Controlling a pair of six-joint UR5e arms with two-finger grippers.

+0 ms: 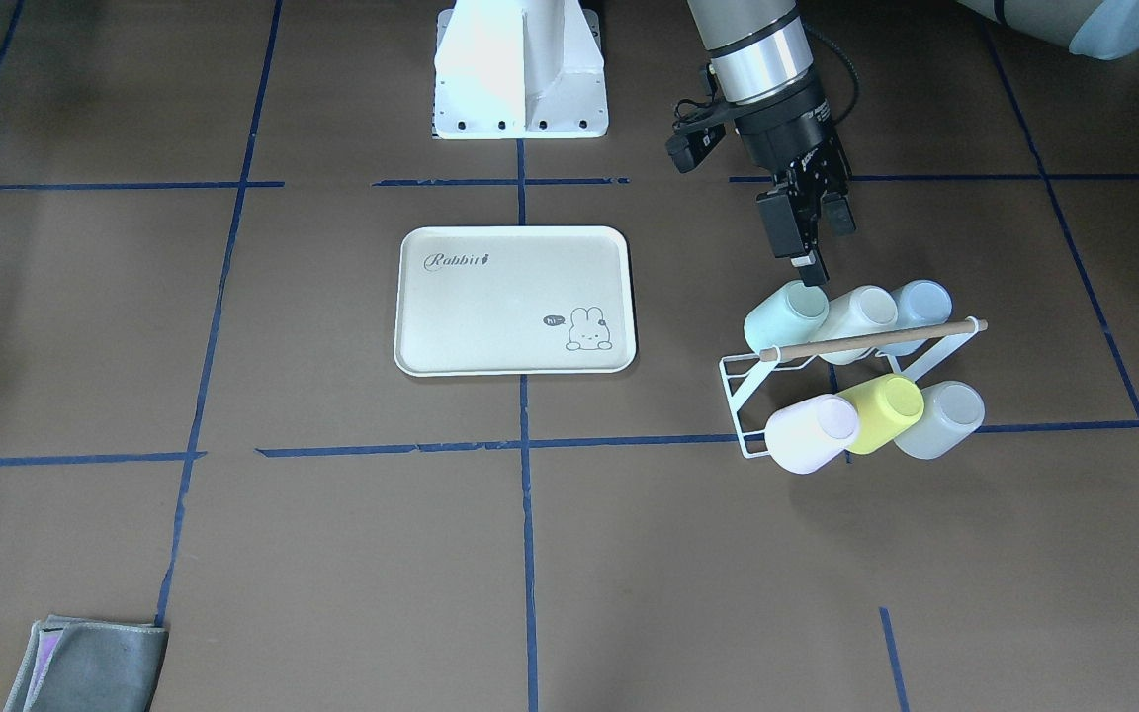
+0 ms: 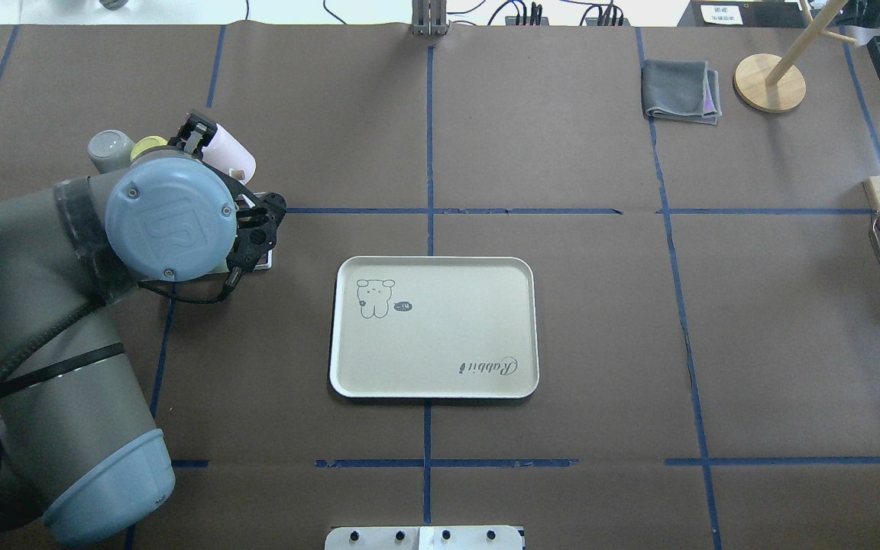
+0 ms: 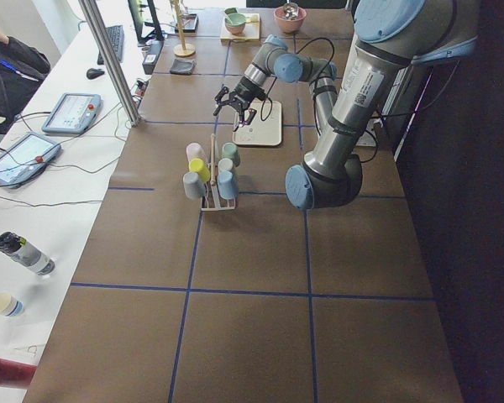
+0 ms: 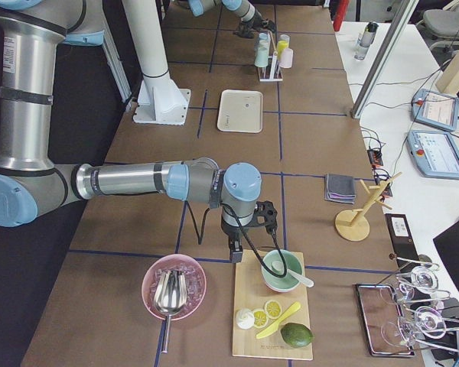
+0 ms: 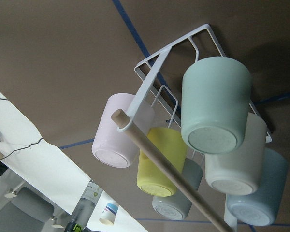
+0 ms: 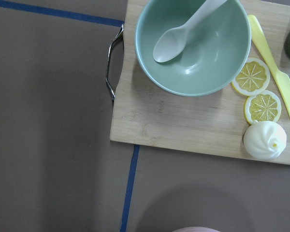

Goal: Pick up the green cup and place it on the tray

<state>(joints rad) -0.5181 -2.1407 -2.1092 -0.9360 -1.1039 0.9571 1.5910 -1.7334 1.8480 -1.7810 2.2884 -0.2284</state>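
The cream tray (image 1: 510, 297) read "Rabbit" in script, with a bunny (image 1: 587, 328) saying "hi", and had bare table (image 1: 332, 554) all round its rim — the wire rack (image 1: 740, 396) stood well apart. The green cup (image 1: 785, 314) sat tilted on the rack's tray-side end, base up toward the left gripper (image 1: 822, 252), whose jaws were parted just above it. The right gripper (image 4: 239, 246) was open.
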